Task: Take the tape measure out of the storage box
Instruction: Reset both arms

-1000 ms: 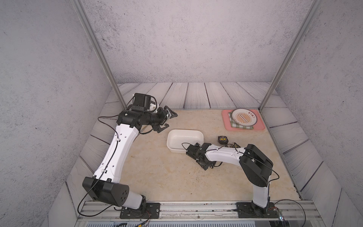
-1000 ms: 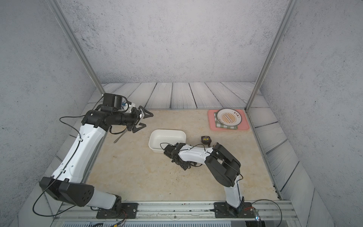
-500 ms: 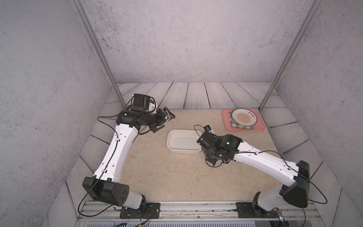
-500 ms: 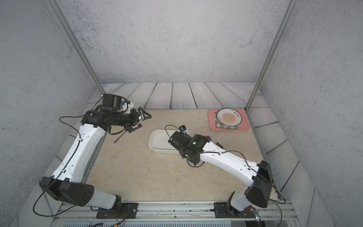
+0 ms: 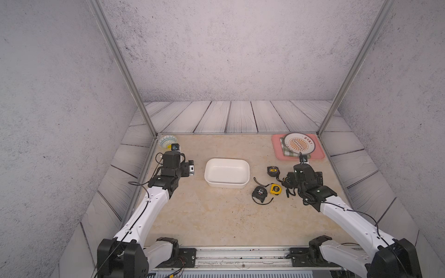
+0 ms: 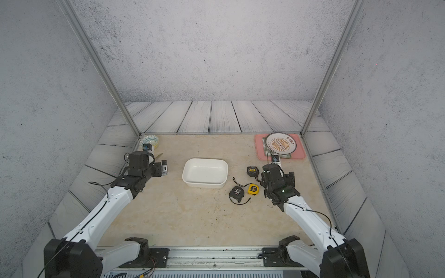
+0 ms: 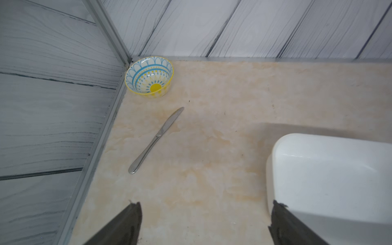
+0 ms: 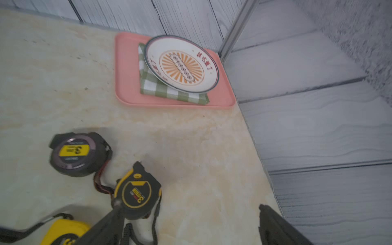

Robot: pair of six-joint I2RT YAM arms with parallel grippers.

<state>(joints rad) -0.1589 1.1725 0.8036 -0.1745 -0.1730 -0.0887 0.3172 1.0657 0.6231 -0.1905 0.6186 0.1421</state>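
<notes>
white plastic at the centre of the beige tabletop [image 5: 216,216]: the storage box [image 5: 226,184], seen in both top views [image 6: 204,184], with four tape measures lying outside it on the robot's right. a dark round tape measure [image 5: 273,171] with a yellow label sits farthest back. a black tape measure [image 5: 260,192] marked 5m and a yellow tape measure [image 5: 275,189] lie just beside each other near the box's front corner, their wrist straps trailing on the table. a black-and-yellow tape measure [image 8: 137,196] lies under the right gripper [image 8: 188,205], whose jaws stand wide apart and hold nothing; in the right wrist view one fingertip [image 8: 110,218] overlaps the tape measure's edge, though actual contact cannot be told. the left gripper [image 7: 205,204] hovers on the box's other side, jaws also spread wide and holding nothing, one finger [image 7: 284,224] close to the box wall. beyond it a table knife [image 7: 156,140] lies flat near a patterned bowl [image 7: 149,76] in the back corner. in the opposite back corner a pink tray [image 8: 127,70] carries a checked cloth [image 8: 169,93] and a plate [image 8: 181,64].
</notes>
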